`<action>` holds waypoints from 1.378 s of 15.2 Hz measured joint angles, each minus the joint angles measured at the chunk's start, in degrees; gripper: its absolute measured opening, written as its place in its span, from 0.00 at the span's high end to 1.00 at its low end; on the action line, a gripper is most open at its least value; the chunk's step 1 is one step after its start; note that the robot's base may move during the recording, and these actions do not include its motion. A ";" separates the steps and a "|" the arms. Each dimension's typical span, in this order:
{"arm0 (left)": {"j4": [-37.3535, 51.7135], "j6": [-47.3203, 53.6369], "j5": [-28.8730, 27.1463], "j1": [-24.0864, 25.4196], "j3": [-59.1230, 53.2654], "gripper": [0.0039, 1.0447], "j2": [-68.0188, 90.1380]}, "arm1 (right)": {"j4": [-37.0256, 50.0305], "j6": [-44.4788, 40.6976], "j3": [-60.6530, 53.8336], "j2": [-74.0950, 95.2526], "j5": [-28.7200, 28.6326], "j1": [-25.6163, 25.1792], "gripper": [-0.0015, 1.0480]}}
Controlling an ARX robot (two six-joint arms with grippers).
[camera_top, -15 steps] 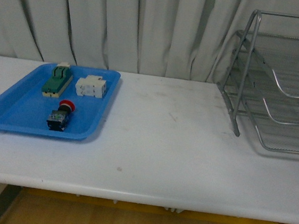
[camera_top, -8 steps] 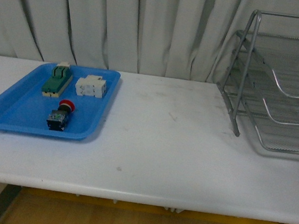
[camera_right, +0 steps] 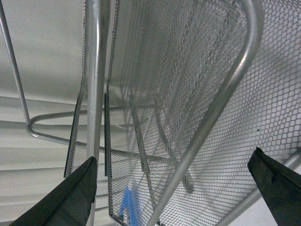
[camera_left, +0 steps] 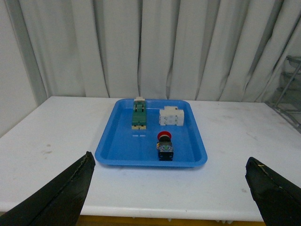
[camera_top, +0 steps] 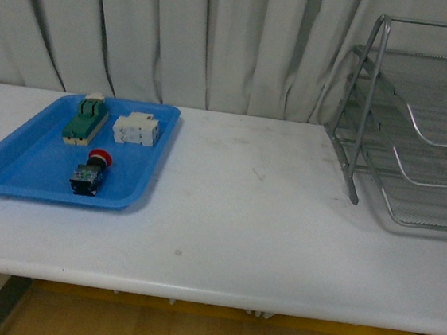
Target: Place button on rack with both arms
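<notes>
Not started | button [camera_left: 164, 147] in tray [camera_left: 126, 147] ahead of your left gripper [camera_left: 169, 160], wide | right gripper [camera_right: 174, 157] wide, facing rack [camera_right: 164, 70]

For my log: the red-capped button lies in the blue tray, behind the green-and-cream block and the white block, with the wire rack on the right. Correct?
Not quite. The front view shows the button in the blue tray nearer the robot than the green-and-cream block and the white block, not behind them. The wire rack is on the right.
</notes>
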 joint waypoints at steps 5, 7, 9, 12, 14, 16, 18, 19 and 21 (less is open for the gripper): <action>-0.02 0.00 0.00 0.00 0.00 0.06 0.00 | -3.80 -1.42 4.81 1.07 1.16 1.51 0.07; 0.00 0.00 0.00 0.00 0.00 0.06 0.00 | -3.69 -1.75 5.84 1.38 1.18 1.90 0.22; 0.00 0.00 0.00 0.00 0.00 0.06 0.00 | -2.45 -1.73 5.55 1.49 1.38 2.23 0.19; -0.02 -0.02 0.00 0.00 0.00 0.06 0.00 | 0.74 -1.42 3.87 1.49 1.62 2.23 0.12; 0.00 0.00 0.00 0.00 0.00 0.06 0.00 | 6.67 0.63 2.27 1.40 1.09 2.12 0.06; -0.02 0.00 0.00 0.00 0.00 0.06 0.00 | 11.30 3.56 0.50 1.38 -0.44 1.64 0.07; 0.00 0.00 0.00 0.00 0.00 0.06 0.00 | 12.02 5.01 -0.61 1.27 -2.60 0.98 0.07; -0.02 0.00 0.00 0.00 0.00 0.06 0.00 | 12.28 5.53 -1.97 0.63 -4.26 0.96 0.07; -0.02 0.00 0.00 0.00 0.00 0.06 0.00 | 12.39 5.60 -3.37 0.37 -4.85 0.98 0.08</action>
